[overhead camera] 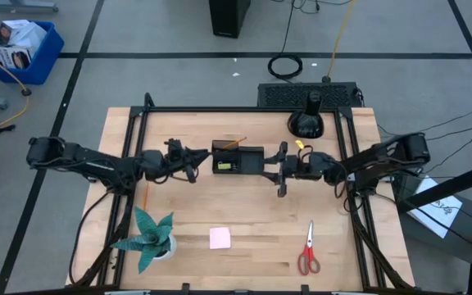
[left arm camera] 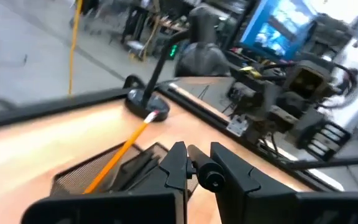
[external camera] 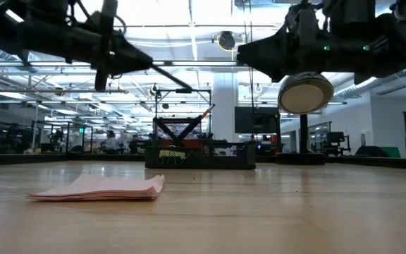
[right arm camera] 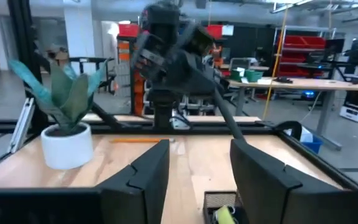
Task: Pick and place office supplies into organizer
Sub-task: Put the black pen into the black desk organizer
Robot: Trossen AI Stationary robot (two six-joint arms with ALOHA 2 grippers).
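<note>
text: none readable | labels: none | blue screen behind the table: too blurred to read

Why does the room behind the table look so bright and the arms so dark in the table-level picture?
Low view: ceiling lights backlight the arms into silhouettes; the pink sticky-note pad looms close, the organizer sits far. Left wrist view: the background is smeared, the orange pencil soft.

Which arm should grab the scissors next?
Right, probably. The scissors lie on the right half of the table, below the right end effector, which is open and empty just right of the organizer. The left end effector sits farther away.
</note>
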